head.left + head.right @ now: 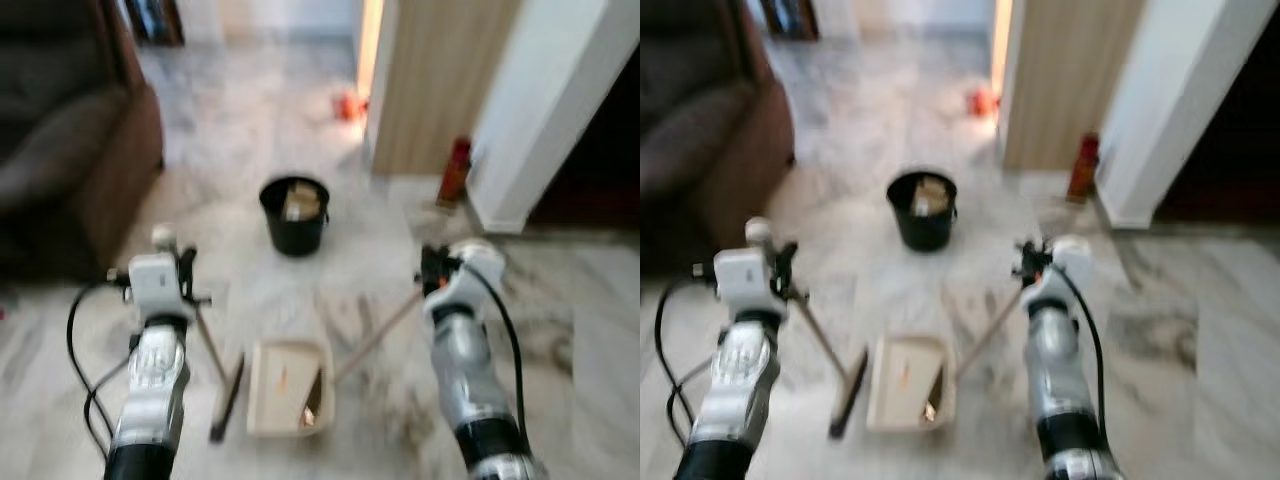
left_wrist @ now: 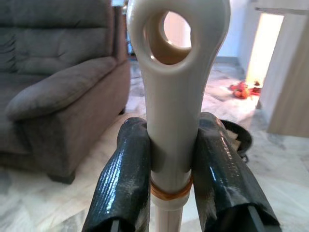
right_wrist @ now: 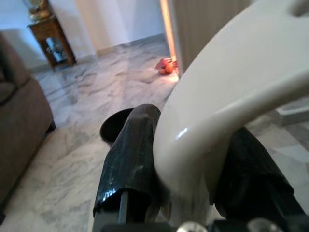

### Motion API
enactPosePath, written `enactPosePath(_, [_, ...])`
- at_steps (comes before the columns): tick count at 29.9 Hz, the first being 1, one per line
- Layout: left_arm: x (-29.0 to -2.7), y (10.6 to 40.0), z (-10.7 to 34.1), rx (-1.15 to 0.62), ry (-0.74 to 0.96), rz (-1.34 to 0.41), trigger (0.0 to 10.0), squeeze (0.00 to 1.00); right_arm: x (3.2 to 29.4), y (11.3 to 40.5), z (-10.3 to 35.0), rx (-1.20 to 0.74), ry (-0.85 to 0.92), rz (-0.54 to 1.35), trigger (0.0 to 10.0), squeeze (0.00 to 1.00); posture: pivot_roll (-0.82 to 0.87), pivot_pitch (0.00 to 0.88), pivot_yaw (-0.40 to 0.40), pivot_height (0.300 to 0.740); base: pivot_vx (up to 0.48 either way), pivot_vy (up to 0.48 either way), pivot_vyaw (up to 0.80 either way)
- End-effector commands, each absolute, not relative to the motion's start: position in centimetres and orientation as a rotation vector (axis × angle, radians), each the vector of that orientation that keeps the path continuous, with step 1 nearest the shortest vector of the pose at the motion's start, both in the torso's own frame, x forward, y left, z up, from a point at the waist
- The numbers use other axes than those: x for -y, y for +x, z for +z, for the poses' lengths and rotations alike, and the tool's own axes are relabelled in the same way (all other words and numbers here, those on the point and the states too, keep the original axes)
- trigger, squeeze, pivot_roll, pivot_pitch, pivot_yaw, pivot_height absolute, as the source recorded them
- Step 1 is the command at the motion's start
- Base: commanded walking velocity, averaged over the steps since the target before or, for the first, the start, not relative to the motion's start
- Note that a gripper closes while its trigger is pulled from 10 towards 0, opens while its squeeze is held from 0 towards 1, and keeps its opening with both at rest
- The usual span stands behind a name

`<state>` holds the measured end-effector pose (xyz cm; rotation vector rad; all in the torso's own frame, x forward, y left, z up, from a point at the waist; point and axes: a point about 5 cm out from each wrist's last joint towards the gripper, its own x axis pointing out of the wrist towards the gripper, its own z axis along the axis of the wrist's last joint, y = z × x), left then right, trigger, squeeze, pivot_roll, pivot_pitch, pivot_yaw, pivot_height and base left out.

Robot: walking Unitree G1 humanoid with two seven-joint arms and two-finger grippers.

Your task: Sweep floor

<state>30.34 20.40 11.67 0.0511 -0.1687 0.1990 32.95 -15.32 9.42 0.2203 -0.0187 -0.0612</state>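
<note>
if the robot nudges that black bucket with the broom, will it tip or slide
The black bucket probably slides rather than tips: it looks squat and stands upright on smooth marble floor. It holds some pale rubbish, so it is likely light. A low push seems safest.

The dustpan [image 1: 288, 388] lay on the floor [image 1: 560, 330] between the two arms, with the broom [image 1: 226, 392] just left of it. The bucket [image 1: 294, 214] stood farther ahead. The sofa [image 1: 70, 150] was at the left, the wall [image 1: 545, 110] at the right.

No readable text, labels or numbers anywhere
</note>
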Motion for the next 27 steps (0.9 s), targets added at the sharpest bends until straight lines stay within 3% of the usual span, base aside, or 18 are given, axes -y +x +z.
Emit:
enactPosePath(1, [-20.83, 30.38, 12.56, 0.209, 0.072, 0.212, 10.0, 0.0, 14.76, 33.33, 10.54, 0.067, 0.252, -0.048, 10.0, 0.0, 0.04, 0.042, -0.02, 0.74, 0.326, 0.0, 0.0])
enactPosePath(7, [-20.86, 30.35, 12.54, 0.209, 0.073, 0.213, 10.0, 0.0, 14.66, 33.34, 10.62, 0.073, 0.238, -0.043, 10.0, 0.0, 0.05, 0.03, -0.02, 0.74, 0.324, 0.0, 0.0])
enactPosePath(13, [-20.87, 30.35, 12.54, 0.21, 0.073, 0.212, 10.0, 0.0, 14.6, 33.33, 10.64, 0.076, 0.239, -0.043, 10.0, 0.0, 0.05, 0.024, -0.018, 0.74, 0.326, 0.0, 0.47])
enactPosePath(27, [-20.65, 30.36, 12.46, 0.21, 0.08, 0.201, 10.0, 0.0, 14.58, 33.37, 10.55, 0.071, 0.247, -0.041, 10.0, 0.0, 0.05, 0.008, -0.016, 0.74, 0.327, 0.0, 0.0])
